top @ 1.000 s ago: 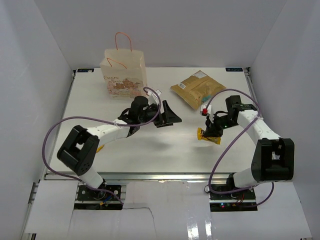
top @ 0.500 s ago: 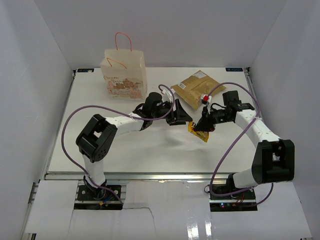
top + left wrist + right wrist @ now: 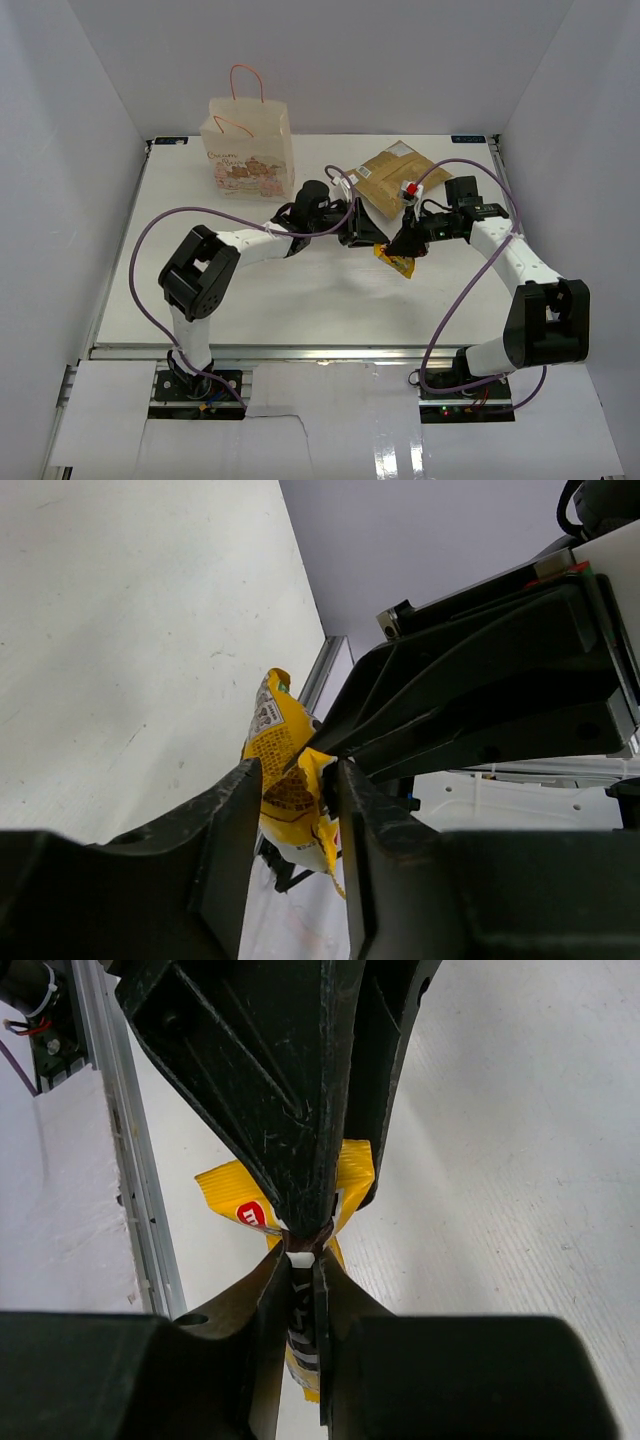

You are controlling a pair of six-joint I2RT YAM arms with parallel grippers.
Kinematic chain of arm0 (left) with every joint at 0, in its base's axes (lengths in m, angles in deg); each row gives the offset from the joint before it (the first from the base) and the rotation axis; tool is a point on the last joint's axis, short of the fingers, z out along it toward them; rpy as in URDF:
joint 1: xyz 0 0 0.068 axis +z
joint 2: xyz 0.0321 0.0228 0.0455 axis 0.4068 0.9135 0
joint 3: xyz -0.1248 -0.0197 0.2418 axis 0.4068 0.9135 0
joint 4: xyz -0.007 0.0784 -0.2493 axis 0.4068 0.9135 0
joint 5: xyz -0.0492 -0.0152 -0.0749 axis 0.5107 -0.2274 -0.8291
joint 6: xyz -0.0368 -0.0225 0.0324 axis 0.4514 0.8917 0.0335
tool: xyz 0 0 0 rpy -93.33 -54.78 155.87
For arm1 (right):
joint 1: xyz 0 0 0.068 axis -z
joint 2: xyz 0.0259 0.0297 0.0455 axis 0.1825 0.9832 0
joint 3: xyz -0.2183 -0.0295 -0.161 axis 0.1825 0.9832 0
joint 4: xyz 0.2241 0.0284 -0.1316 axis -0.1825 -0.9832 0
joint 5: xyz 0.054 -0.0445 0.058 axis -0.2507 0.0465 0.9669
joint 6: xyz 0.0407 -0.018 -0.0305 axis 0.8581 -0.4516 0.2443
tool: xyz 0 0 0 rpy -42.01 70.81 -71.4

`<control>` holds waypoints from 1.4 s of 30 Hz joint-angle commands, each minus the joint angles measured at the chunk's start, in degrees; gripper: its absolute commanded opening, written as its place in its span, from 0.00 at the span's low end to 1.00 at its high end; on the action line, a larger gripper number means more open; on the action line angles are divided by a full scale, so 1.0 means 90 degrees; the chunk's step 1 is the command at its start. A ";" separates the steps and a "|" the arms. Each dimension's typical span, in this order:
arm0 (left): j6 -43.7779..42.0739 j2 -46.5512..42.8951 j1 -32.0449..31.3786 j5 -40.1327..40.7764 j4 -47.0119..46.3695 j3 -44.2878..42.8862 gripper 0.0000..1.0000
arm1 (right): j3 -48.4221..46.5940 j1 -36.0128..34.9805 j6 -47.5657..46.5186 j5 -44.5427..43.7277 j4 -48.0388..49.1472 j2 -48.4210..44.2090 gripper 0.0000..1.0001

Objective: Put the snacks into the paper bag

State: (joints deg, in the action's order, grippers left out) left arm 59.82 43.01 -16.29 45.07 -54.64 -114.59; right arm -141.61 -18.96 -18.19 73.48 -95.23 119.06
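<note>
My right gripper [image 3: 402, 247] is shut on the yellow M&M's packet [image 3: 394, 260], which hangs above the table's middle. In the right wrist view its jaws [image 3: 300, 1257] pinch the packet [image 3: 232, 1203] edge-on. My left gripper [image 3: 378, 240] has come in from the left, nose to nose with the right one. In the left wrist view the crumpled packet [image 3: 285, 780] sits between my left gripper's [image 3: 295, 768] fingers, which stand half open around it with a gap still showing. The tan pouch [image 3: 395, 175] lies at the back right. The paper bag [image 3: 248, 148] stands upright at the back left.
Purple cables loop off both arms over the white table [image 3: 250, 295]. White walls close in the left, right and back sides. A metal rail runs along the table's near edge [image 3: 300, 350].
My left arm has swung right to meet the packet and its jaws have narrowed around it. My right gripper carried the packet up and left, toward the tan pouch.
</note>
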 commanded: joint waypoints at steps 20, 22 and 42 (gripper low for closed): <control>-0.0064 -0.0234 0.0160 -0.0419 0.0052 -0.0045 0.00 | -0.0065 -0.0126 0.0308 -0.0351 0.0664 -0.0129 0.59; -0.0152 -0.0468 0.0413 -0.0390 0.0140 0.0092 0.00 | -0.0065 -0.0126 0.0278 -0.0361 0.0615 -0.0197 0.64; -0.1793 -0.0626 0.2855 0.1846 0.4436 -0.5265 0.00 | -0.0037 0.0265 0.0073 -0.0361 0.0156 -0.1135 0.78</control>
State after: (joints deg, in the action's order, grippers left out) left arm 44.74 38.11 7.73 56.33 -21.00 -156.71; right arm -143.68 -16.65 -17.14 69.50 -93.26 109.69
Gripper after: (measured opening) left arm 0.022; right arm 0.780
